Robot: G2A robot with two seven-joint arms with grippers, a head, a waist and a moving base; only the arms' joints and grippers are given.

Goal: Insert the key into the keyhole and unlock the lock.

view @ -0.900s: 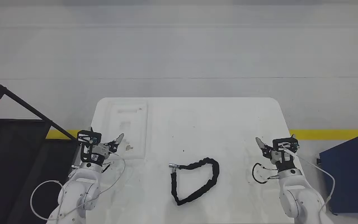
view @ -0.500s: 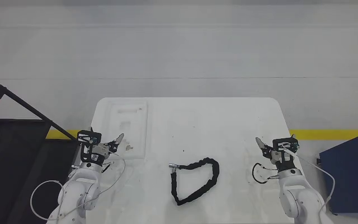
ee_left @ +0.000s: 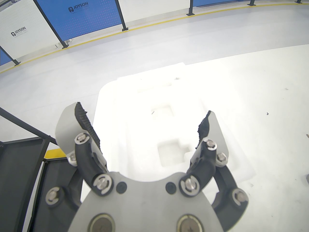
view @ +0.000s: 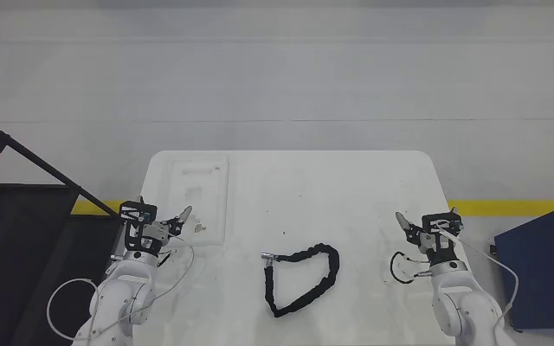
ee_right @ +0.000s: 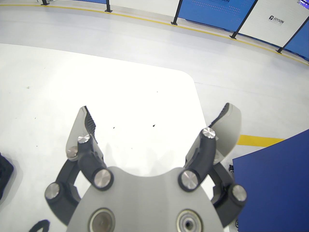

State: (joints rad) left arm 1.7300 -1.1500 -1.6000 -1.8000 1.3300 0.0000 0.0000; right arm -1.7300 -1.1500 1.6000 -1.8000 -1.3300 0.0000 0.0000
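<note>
Looking down from the top view, the lock (view: pixel 305 253) is a black, fabric-sleeved chain lying in an open loop on the near middle of the white, round-cornered table (view: pixel 363 186). A short silvery metal piece sits at the loop's far left end. The keyhole is too small to make out.

The right wrist view catches only a dark, rough-textured edge of that chain (ee_right: pixel 4 170), cut off by the frame. The left wrist view instead shows a white moulded foam tray (ee_left: pixel 217 146) with square recesses on the table's far left. From above the tray reads as little more than a pale rectangle.

Tiny specks (view: pixel 198 227) lie at the tray's near edge, just beside the left arm. Whether they are the key cannot be told.

The left gripper (ee_left: pixel 144 112) hangs over the left edge of the table with its fingers spread wide and nothing between them. Its ribbed black pads (ee_left: pixel 84 121) sit on grey metal shells.

The right gripper (ee_right: pixel 154 107) hangs over the near right edge, equally wide and empty, well apart from the lock.
</note>
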